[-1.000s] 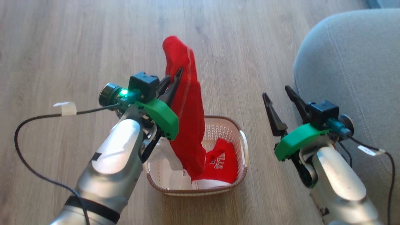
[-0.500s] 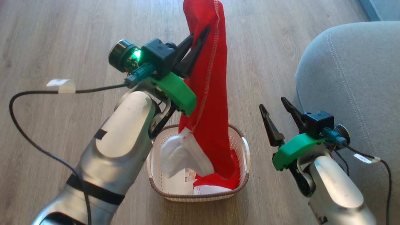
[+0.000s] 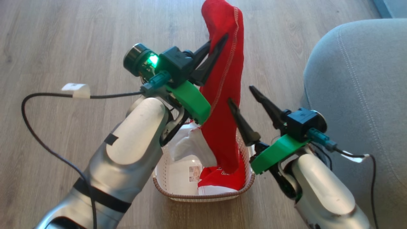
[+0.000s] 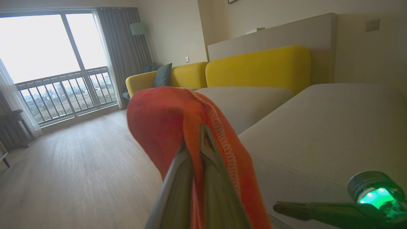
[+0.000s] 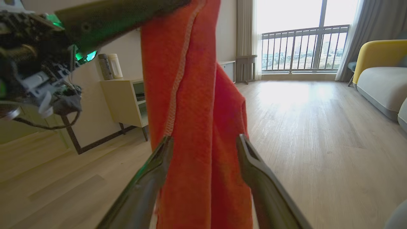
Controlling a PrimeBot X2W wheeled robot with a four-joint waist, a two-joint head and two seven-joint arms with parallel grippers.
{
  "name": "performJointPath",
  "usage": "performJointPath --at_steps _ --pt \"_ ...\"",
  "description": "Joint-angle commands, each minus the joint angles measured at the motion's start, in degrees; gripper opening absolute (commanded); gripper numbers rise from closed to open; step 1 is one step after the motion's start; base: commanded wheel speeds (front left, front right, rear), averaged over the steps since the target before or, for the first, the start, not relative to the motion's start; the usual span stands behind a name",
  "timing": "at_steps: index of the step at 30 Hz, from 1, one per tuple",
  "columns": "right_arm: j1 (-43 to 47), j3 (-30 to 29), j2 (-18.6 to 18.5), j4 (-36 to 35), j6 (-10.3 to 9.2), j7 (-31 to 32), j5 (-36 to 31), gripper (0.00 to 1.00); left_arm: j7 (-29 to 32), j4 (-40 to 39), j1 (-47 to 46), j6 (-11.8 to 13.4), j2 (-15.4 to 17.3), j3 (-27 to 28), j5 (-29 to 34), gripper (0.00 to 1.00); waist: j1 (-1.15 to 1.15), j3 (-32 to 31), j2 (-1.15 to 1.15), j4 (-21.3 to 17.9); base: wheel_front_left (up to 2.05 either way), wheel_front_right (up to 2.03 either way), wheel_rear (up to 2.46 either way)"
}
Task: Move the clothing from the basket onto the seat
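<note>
Well above the floor, the lifted red garment [image 3: 222, 95] hangs as a long, narrow column. Its top fold is draped over the tips of the left gripper [image 3: 218, 38], whose two dark fingers are clamped together on the cloth. Its lower end reaches down into the basket [image 3: 203, 197]. A crumpled white panel [image 3: 194, 148] of the same garment dangles just over the basket's left half. In the left wrist view the fabric [image 4: 159, 127] is bunched over the pinched fingertips, with light stitching running along its edge.

Beneath it, a second red garment [image 3: 224, 181] with white lettering and a white hem lies in the right side of the basket (the hanging cloth covers most of the lettering). The basket's cream bottom is bare on the left, where a small label [image 3: 194, 173] shows.

The right gripper [image 3: 240, 93] is spread wide at the hanging garment's mid-height and grips nothing. In the right wrist view the red cloth [image 5: 194, 127] fills the gap between its two fingers, the left one at the fabric's edge.

The basket stands on the wooden floor [image 3: 63, 38], near the grey seat [image 3: 359, 89], which rises at the right with a line of pale stitching near its rounded edge. Beyond the seat, the left wrist view shows yellow sofa backs [image 4: 257, 68] and a large window [image 4: 47, 47]
</note>
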Motion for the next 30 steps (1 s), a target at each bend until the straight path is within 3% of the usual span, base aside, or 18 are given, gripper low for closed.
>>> performJointPath --at_steps 1,10,17,18,19,28,29,30 --pt "-2.7 1.2 0.3 -1.3 -0.01 -0.4 0.1 1.0 -0.5 -2.5 -3.6 0.4 0.8 1.3 -0.5 0.0 0.0 0.0 0.0 0.3 0.0 0.0 0.0" --pt "-9.2 7.0 2.2 13.6 -0.01 -0.4 0.0 1.0 -0.5 -3.4 -4.1 1.4 0.8 -3.7 -3.3 0.0 0.0 -0.1 0.0 2.7 0.0 0.0 0.0" --pt "-14.0 9.4 2.8 21.3 -0.01 -0.4 2.4 1.0 -0.5 -4.0 -4.5 2.3 0.8 -6.7 -5.4 0.0 0.0 0.2 0.0 4.6 0.0 0.0 0.0" --pt "-14.5 10.0 2.8 21.9 -0.01 -0.4 3.3 0.64 -0.5 -4.0 -4.6 2.4 0.8 -7.0 -5.7 0.0 0.0 0.3 0.0 4.9 0.0 0.0 0.0" --pt "-15.0 10.4 2.8 22.4 -0.01 -0.4 4.2 0.0 -0.5 -4.1 -4.6 2.6 0.8 -7.2 -6.0 0.0 0.0 0.3 0.0 5.1 0.0 0.0 0.0" --pt "-16.1 8.6 2.8 22.4 -0.01 -0.4 5.9 0.0 -0.5 -4.6 -4.1 3.7 0.8 -6.6 -6.0 0.0 0.0 1.3 0.0 5.0 0.0 0.0 0.0" --pt "-15.9 8.0 2.8 22.0 -0.01 -0.4 5.7 0.0 -0.5 -4.5 -3.8 3.6 0.8 -6.4 -5.8 0.33 0.0 1.4 0.0 4.7 0.0 0.0 0.0" --pt "-15.6 7.4 2.8 21.4 -0.01 -0.4 5.3 0.0 -0.5 -4.4 -3.5 3.5 0.8 -6.0 -5.7 1.0 0.0 1.6 0.0 4.4 0.0 0.0 0.0"
